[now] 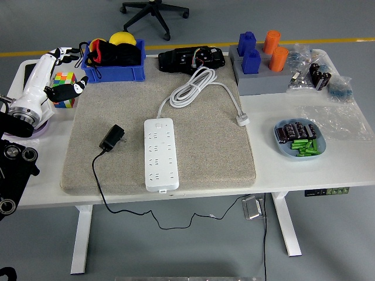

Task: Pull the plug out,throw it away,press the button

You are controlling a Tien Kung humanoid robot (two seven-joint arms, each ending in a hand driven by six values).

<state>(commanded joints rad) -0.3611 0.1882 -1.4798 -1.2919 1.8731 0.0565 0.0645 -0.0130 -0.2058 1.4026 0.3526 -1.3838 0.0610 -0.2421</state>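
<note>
A white power strip lies lengthwise on the grey mat, with its white cord coiled behind it and its white plug lying on the mat's right side. A black plug lies loose on the mat just left of the strip, out of any socket; its thin black cable runs off the mat's front edge and hangs under the table. My left hand hovers at the table's far left, over a colourful cube, fingers spread and holding nothing. The right arm does not show.
A blue bin with black, red and yellow items stands behind the mat's left corner. A black device lies at the back centre, a grey block with blue and orange pegs at back right, and a blue dish of batteries at right.
</note>
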